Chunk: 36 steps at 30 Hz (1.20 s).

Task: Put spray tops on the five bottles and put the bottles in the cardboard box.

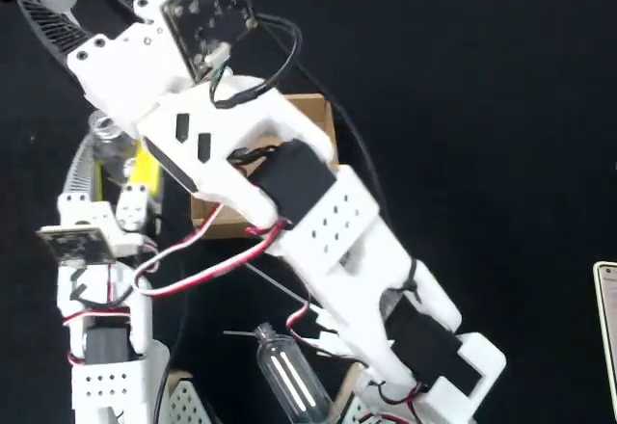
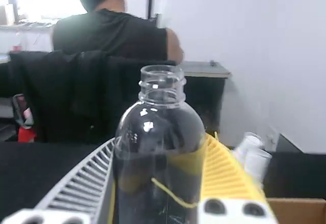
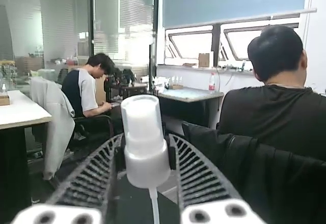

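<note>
**Clear bottle standing upright, white spray top gripped apart from it**

Clear plastic is showing between the fingers of the left gripper [image 2: 160, 152], which are clamping around the body of a bottle [image 2: 162, 112]. One finger is grey and ribbed, the other yellow, and they are pressing on opposite sides of the bottle. The bottle's long axis is running vertically, with its open, threaded neck pointing straight up and bare.

The right gripper [image 3: 145, 147] is squeezing a white spray top [image 3: 142, 122] between its two ribbed fingers. The spray top is also standing upright, with its rounded cap pointing up. Its thin dip tube [image 3: 153, 203] is hanging straight down between the fingers.

From the high view, the right arm is stretching diagonally across the black table [image 1: 501, 154] toward the far left corner. It is holding the spray top there, beyond the gripped bottle and apart from it.

The cardboard box [image 1: 313, 116] is sitting under that arm, mostly covered by it, just beside the left gripper.

A second bottle [image 1: 284, 371] is lying on its side on the table between the two arm bases. Its open neck is pointing away toward the box.
</note>
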Each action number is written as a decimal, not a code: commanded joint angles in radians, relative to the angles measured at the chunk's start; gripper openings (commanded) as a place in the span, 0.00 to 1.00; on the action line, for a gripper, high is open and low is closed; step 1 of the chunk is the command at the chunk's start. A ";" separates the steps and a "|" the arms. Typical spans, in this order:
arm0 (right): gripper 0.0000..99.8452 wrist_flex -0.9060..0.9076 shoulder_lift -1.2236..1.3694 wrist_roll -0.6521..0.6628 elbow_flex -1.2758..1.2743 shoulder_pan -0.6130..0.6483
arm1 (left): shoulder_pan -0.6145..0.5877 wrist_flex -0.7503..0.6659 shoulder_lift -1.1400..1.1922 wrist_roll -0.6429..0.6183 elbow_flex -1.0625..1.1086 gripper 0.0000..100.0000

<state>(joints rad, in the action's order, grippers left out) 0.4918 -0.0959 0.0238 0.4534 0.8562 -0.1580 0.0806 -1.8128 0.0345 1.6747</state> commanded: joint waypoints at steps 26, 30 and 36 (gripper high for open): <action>0.01 0.391 -0.372 0.051 -0.102 -0.141 | 0.326 0.035 -0.014 0.080 0.024 0.04; 0.01 0.287 -0.418 0.051 -0.232 -0.164 | 0.326 0.035 -0.014 0.080 0.024 0.04; 0.01 0.232 -0.430 0.049 -0.286 -0.164 | 0.328 0.035 -0.014 0.080 0.024 0.04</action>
<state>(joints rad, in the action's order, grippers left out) 0.7710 -0.4810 0.0806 0.1680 0.7119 0.1626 0.1204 -1.8128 0.1128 1.6747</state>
